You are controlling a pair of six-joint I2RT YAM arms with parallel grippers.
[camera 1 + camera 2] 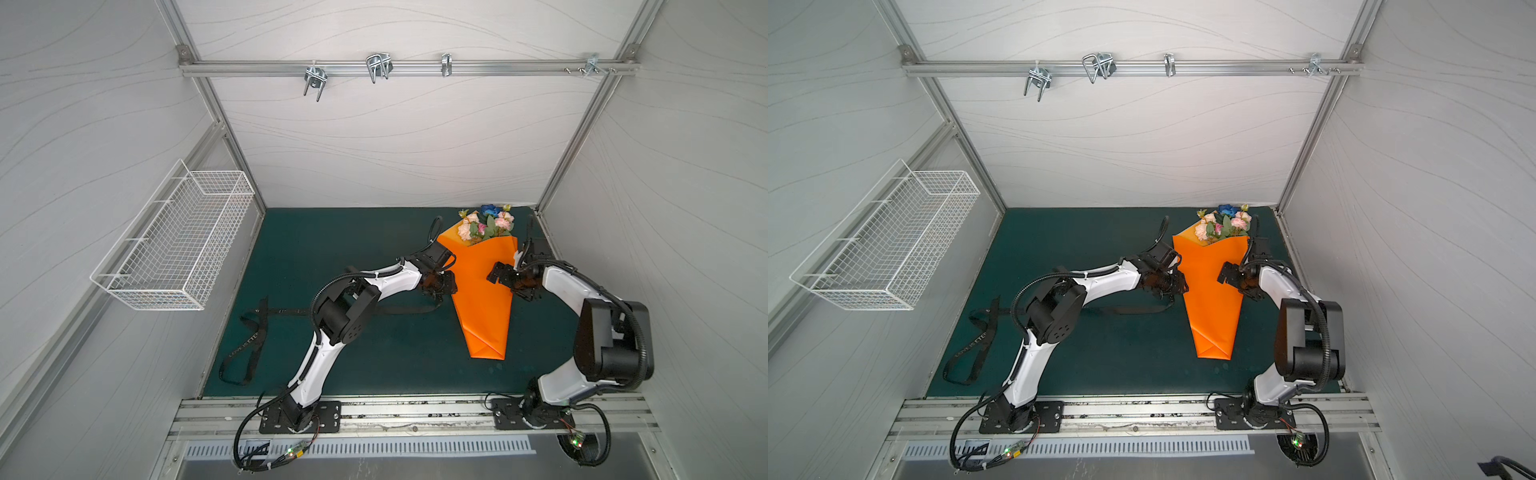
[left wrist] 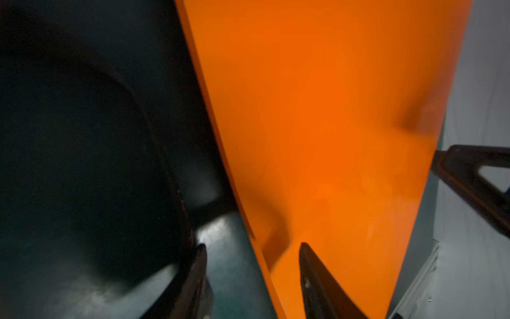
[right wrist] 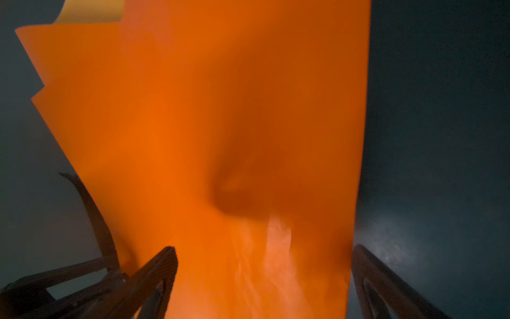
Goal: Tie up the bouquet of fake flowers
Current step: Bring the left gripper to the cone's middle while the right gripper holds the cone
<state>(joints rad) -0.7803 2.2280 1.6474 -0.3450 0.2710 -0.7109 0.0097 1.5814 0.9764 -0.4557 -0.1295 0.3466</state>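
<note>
1. Bouquet of fake flowers (image 1: 486,222): blooms stick out of the orange wrapping paper (image 1: 482,299) cone, lying on the green mat (image 1: 332,249) at right rear.
2. Likely light, with soft petals and thin stems; paper is smooth and dents easily. Grab at the cone's middle.
3. Left gripper (image 2: 252,245) is half open astride the paper edge; right gripper (image 3: 263,248) is spread wide around the cone. Neither holds anything.

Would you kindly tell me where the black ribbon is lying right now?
In both top views the black ribbon lies on the green mat, left of the orange wrapping.
</note>
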